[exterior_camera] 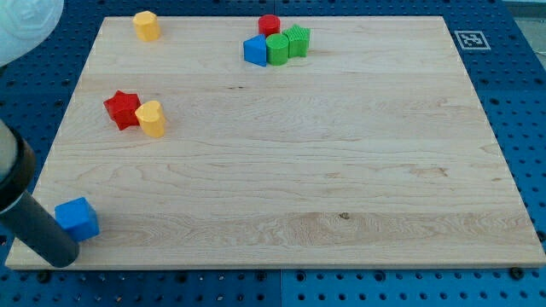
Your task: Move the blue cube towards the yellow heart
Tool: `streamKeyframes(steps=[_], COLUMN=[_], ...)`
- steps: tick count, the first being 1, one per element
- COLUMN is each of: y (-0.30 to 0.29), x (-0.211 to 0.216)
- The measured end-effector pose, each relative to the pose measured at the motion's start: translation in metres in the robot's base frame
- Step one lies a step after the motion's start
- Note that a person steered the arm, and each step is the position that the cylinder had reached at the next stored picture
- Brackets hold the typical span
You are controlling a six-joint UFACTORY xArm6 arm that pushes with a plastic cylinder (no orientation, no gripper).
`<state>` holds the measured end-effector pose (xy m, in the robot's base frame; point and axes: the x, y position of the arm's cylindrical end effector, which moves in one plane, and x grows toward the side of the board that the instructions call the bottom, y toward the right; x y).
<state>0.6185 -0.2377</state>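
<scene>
Item: blue cube (77, 218), board's bottom-left corner. My tip (60, 256), a bare rod holding nothing, touches its lower-left side. Item: yellow heart (152, 118), well above, touching a red star (122, 109) on its left.

Red star (122, 109), view's left. Yellow block (147, 26), top left. Top-centre cluster: red cylinder (270, 25), blue block (255, 50), green cylinder (277, 49), green star (298, 40). Marker tag (471, 39), top right.

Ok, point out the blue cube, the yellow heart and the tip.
blue cube (77, 218), camera view, its top face.
yellow heart (152, 118), camera view, its top.
my tip (58, 256), camera view, rod's lower end, beside the cube.
</scene>
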Motion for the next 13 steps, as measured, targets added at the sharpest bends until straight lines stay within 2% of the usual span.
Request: streamKeyframes(steps=[2, 4, 5, 6, 9, 11, 13], y=[-0.035, -0.04, -0.039, -0.036, 0.008, 0.061, 0.085], x=[-0.001, -0.001, -0.027, -0.035, -0.018, -0.042, -0.081])
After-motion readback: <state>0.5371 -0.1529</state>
